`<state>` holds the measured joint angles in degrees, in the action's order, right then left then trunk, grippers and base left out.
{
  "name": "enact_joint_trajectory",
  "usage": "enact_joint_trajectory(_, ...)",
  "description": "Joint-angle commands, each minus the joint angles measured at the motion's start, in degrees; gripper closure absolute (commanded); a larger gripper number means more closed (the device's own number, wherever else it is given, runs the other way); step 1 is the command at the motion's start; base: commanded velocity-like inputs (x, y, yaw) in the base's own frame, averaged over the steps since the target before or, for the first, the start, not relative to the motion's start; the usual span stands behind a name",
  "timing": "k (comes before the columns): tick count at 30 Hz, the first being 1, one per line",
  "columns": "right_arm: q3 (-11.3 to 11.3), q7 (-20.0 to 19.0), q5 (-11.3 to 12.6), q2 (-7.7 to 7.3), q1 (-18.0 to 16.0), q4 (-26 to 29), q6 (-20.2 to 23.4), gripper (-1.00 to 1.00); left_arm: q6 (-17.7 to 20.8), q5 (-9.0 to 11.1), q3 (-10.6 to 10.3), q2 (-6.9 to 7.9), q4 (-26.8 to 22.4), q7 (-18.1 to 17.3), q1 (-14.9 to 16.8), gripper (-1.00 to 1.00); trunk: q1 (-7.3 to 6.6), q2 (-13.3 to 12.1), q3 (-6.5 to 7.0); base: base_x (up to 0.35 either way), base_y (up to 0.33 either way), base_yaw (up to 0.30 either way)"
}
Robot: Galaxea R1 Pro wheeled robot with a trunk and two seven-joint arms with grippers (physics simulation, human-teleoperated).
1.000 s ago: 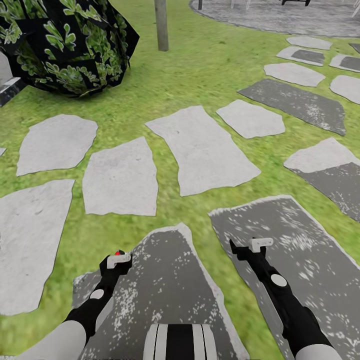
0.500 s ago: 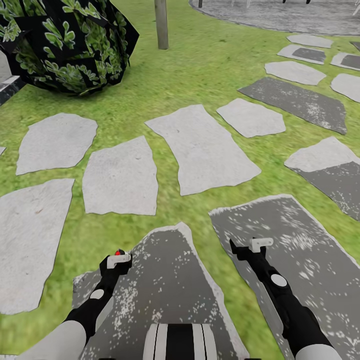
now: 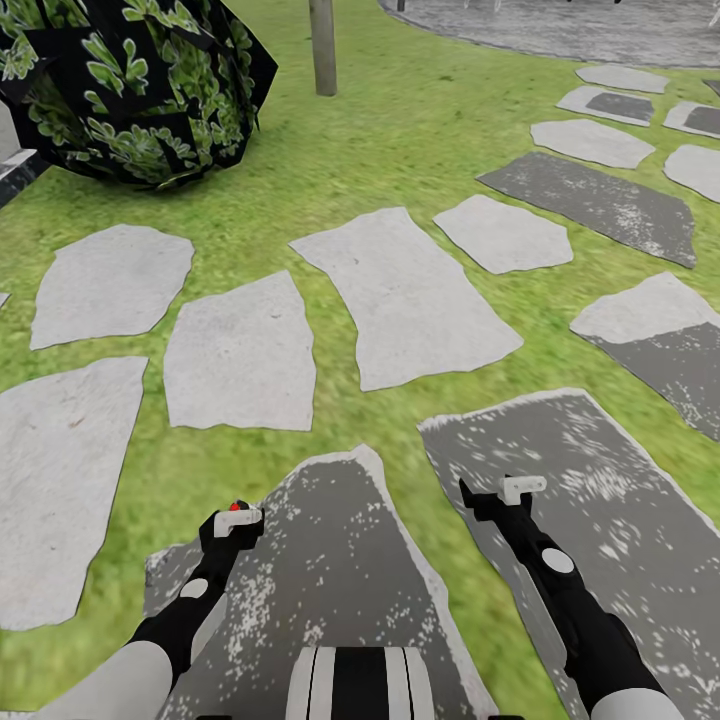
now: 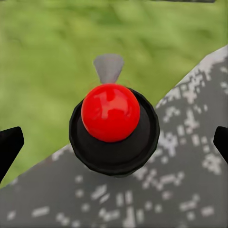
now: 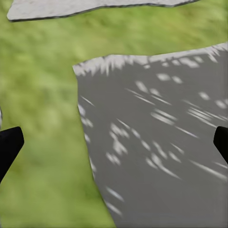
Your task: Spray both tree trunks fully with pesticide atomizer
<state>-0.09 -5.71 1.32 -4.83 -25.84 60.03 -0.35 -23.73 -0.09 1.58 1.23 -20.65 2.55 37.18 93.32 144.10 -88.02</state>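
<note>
The grass floor (image 3: 420, 130) of the garden spreads ahead, crossed by grey stepping stones (image 3: 410, 300), with a dark leafy bush (image 3: 140, 90) at the far left and a pale tree trunk (image 3: 322, 50) beside it at the lawn's far edge. The left gripper (image 3: 236, 518) is clamped on the atomizer (image 4: 114, 130), its red cap facing the wrist camera, while the right gripper (image 3: 520, 488) hangs with fingers apart, holding nothing. The trunk stands well away, so spraying from here would likely miss it, and jolts over the stones could loosen the bottle.
</note>
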Motion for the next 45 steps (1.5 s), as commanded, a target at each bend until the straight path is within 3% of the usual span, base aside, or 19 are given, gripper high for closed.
enact_joint_trajectory(1,0.00,0.00,0.00,0.00,0.00,0.00,0.00,-1.00,0.00,0.00,0.00,0.00,0.00,0.00,0.00,-1.00,0.00,0.00,0.00,0.004,0.000,0.000)
enact_joint_trajectory(17,-0.05,0.00,0.00,0.00,0.00,0.00,0.00,-1.00,0.00,0.00,0.02,0.00,0.00,0.00,0.00,-1.00,0.00,0.00,0.00,0.017,0.000,0.000)
enact_joint_trajectory(18,-0.07,0.00,0.00,0.00,0.00,0.00,0.00,-1.00,0.00,0.00,0.03,0.00,0.00,0.00,0.00,1.00,0.00,0.00,0.00,0.003,0.000,0.000)
enact_joint_trajectory(43,-0.03,0.00,0.00,0.00,0.00,0.00,0.00,-1.00,0.00,0.26,0.09,0.09,-0.08,0.00,0.00,1.00,0.00,0.00,0.00,0.000,0.000,0.000)
enact_joint_trajectory(45,-0.04,0.00,0.00,0.00,0.00,0.00,0.00,-1.00,0.00,0.26,0.09,0.09,-0.09,0.00,0.00,1.00,-0.05,-0.03,0.44,0.000,0.000,0.000)
